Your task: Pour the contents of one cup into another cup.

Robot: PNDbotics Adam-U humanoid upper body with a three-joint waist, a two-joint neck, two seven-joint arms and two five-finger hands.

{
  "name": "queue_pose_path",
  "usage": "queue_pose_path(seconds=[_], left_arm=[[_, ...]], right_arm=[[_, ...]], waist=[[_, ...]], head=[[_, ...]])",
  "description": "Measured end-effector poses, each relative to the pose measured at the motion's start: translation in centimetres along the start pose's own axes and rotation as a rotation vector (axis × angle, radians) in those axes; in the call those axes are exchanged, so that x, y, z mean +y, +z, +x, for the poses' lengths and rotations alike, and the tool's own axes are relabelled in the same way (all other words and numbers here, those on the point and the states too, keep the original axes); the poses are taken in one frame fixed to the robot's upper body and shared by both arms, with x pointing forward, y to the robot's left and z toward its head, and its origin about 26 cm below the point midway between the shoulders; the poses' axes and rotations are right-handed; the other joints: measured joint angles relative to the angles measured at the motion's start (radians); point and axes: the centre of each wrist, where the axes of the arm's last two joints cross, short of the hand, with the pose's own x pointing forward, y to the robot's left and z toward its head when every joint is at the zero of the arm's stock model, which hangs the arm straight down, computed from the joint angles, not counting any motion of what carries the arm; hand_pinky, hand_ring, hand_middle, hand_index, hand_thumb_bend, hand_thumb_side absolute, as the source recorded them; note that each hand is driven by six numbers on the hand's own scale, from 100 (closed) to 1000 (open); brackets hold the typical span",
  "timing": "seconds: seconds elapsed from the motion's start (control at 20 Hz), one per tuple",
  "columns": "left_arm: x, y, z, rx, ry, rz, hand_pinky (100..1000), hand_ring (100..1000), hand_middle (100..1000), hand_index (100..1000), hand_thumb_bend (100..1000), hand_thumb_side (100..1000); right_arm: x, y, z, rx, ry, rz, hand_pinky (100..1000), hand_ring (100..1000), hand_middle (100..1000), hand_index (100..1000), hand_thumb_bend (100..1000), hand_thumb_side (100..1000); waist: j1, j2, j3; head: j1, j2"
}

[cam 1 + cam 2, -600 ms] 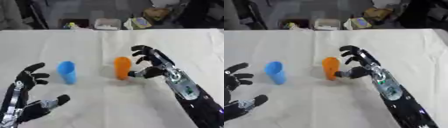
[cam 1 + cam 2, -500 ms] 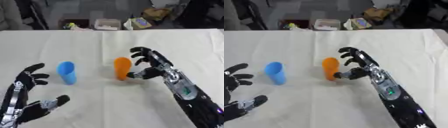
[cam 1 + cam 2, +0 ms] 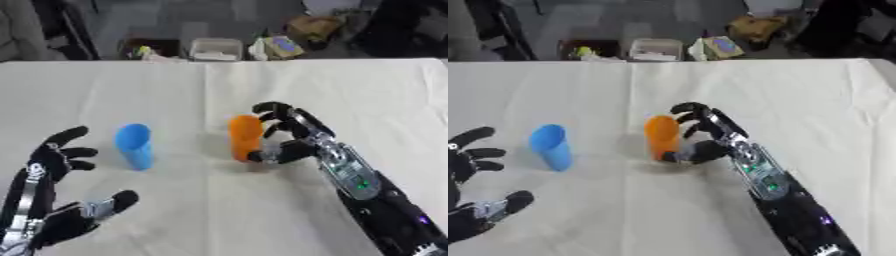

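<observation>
An orange cup (image 3: pixel 246 137) stands upright near the middle of the white table (image 3: pixel 219 90). A blue cup (image 3: pixel 135 145) stands upright to its left, tilted slightly in the view. My right hand (image 3: pixel 296 136) is at the orange cup's right side. Its fingers (image 3: pixel 268 109) curve in towards the rim and its thumb tip lies against the cup's lower side, but they are not closed round it. At the lower left my left hand (image 3: pixel 48 162) is open with fingers spread, a short way left of the blue cup. I cannot see into either cup.
Beyond the table's far edge lie a clear box (image 3: pixel 215 48), a bag (image 3: pixel 277 46) and other clutter on the floor. Bare cloth stretches in front of the cups and to the right of my right arm (image 3: pixel 376 200).
My right hand has moved a little left to the orange cup, and its fingers have curled in nearer the rim. Both cups and the left hand stay put.
</observation>
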Motion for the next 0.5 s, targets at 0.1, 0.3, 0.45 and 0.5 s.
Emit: queue_pose_path(seconds=[0.1, 0.3, 0.45, 0.5], left_arm=[[0.1, 0.0, -0.2, 0.004, 0.007, 0.016, 618, 674, 797, 843, 1000, 353], [0.4, -0.5, -1.2, 0.021, 0.021, 0.063, 616, 674, 798, 841, 1000, 345], [0.9, -1.1, -2.5, 0.044, 0.013, 0.102, 614, 671, 796, 839, 1000, 346], [1.0, -1.3, -2.9, 0.053, 0.011, 0.112, 613, 670, 795, 838, 1000, 346]], right_arm=[[0.0, 0.1, 0.0, 0.000, 0.000, -0.007, 576, 781, 852, 802, 728, 133], [-0.1, 0.4, 0.0, -0.003, -0.002, -0.026, 576, 781, 852, 802, 727, 134], [-0.1, 0.4, 0.3, -0.015, 0.000, -0.034, 576, 781, 848, 802, 727, 134], [-0.2, 0.3, 0.5, -0.021, 0.001, -0.036, 576, 781, 847, 802, 727, 134]], waist=[[0.000, 0.000, -0.001], [-0.004, 0.000, -0.010], [-0.010, 0.000, -0.019], [-0.012, 0.000, -0.022]], head=[[0.001, 0.000], [0.002, 0.000], [0.003, 0.000], [0.003, 0.000]])
